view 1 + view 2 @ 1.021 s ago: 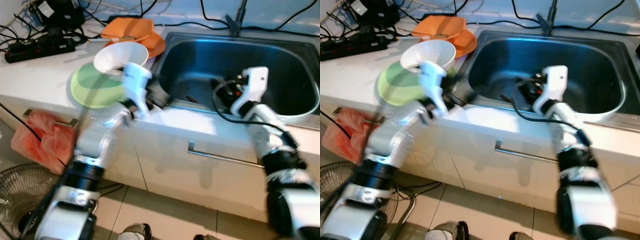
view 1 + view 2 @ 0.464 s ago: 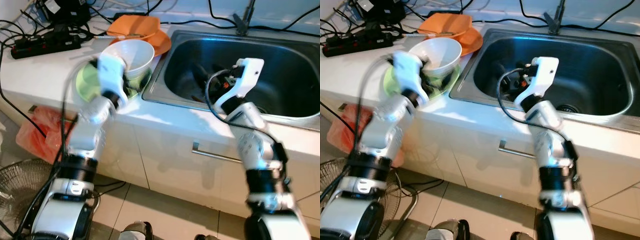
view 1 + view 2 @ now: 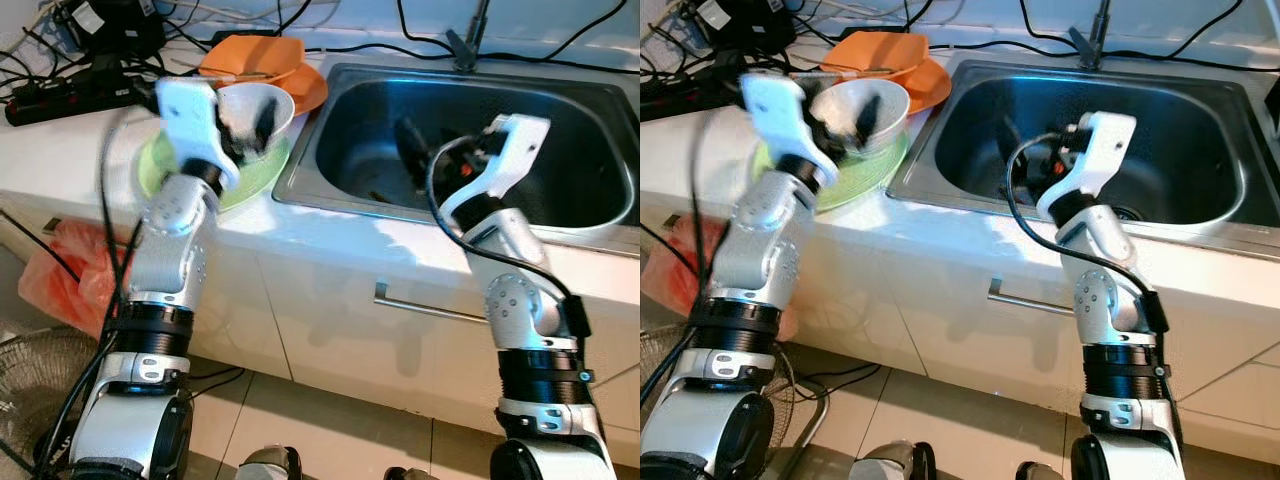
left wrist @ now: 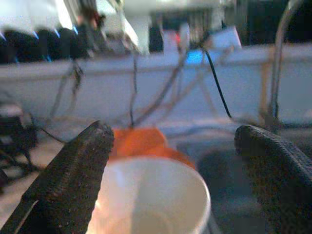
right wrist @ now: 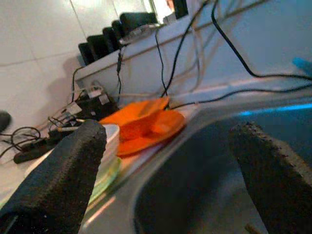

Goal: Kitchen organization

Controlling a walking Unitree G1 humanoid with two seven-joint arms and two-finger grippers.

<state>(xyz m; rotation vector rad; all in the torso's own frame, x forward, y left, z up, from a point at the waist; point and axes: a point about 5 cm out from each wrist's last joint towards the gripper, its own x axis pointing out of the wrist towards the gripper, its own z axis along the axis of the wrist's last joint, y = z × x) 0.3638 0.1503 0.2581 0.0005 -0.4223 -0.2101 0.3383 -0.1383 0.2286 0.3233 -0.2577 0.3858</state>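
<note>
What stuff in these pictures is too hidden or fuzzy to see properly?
1. Inside of the white bowl: in the eye views the left hand hangs blurred over it, covering its bottom.
2. Green plate: mostly under the bowl and left arm.
3. Sink floor: partly behind the right hand; small dark bits there are too tiny to name.
4. Orange dishes: overlapping, so their number is unclear.

White bowl (image 3: 262,108) sits upright on green plate (image 3: 245,180) beside sink (image 3: 350,190).

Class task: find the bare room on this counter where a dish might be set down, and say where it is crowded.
Bare white counter lies between the power strip and the green plate. The front ledge before the sink is narrow. Crowded: cables and orange dishes at the back.
</note>
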